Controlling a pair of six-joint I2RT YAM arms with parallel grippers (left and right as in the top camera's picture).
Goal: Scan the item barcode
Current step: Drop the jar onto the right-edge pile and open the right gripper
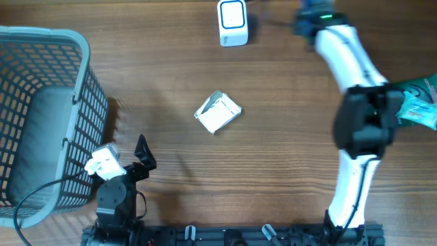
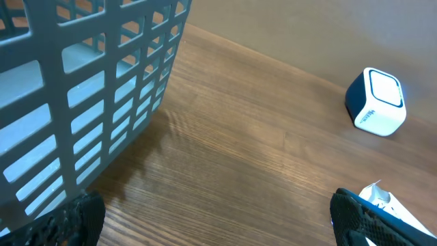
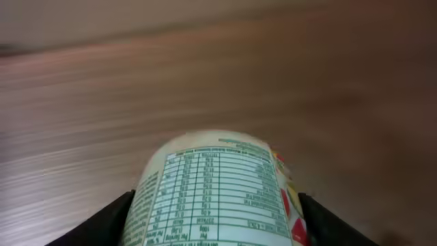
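The table (image 1: 273,171) is viewed from straight above by the overhead camera, far enough off for the basket (image 1: 41,102), the scanner (image 1: 233,22) and the white packet (image 1: 218,112) to be taken in together. The left wrist camera is set low over the wood and aimed obliquely across it. The same basket (image 2: 89,89), scanner (image 2: 375,102) and white packet (image 2: 403,215) are shared with the overhead view. The right wrist camera is held very near a labelled container in the right gripper, which is seen overhead near the top edge.

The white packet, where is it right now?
In the overhead view, the white packet lies near the middle of the table, to the right of the grey basket and nearer the robot than the scanner.
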